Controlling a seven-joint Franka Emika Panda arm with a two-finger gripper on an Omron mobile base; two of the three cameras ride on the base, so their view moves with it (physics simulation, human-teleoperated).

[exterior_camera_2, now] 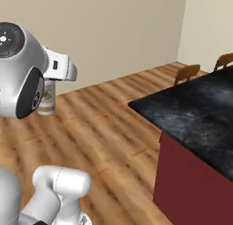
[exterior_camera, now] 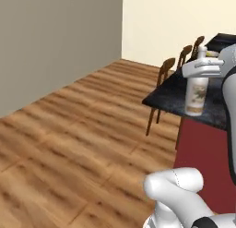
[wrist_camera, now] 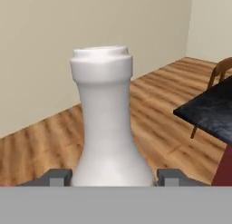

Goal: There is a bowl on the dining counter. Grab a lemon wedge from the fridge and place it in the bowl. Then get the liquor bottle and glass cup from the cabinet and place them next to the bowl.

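Bottle work: my jaws gripped the liquor bottle [wrist_camera: 106, 123] high up at its shoulder, carried near the desk's [exterior_camera_2: 200, 115] corner. It looked rigid, smooth, top-heavy; a slip seemed possible.

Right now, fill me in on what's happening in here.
The white arm is carrying the liquor bottle, with its claw closed around the shoulder, one finger on each side. The bottle is upright and lifted, near the end of the dining counter. The stretch of black counter in sight has a bowl on it, and wooden chairs stand along its far side. The bottle has not been set down yet.
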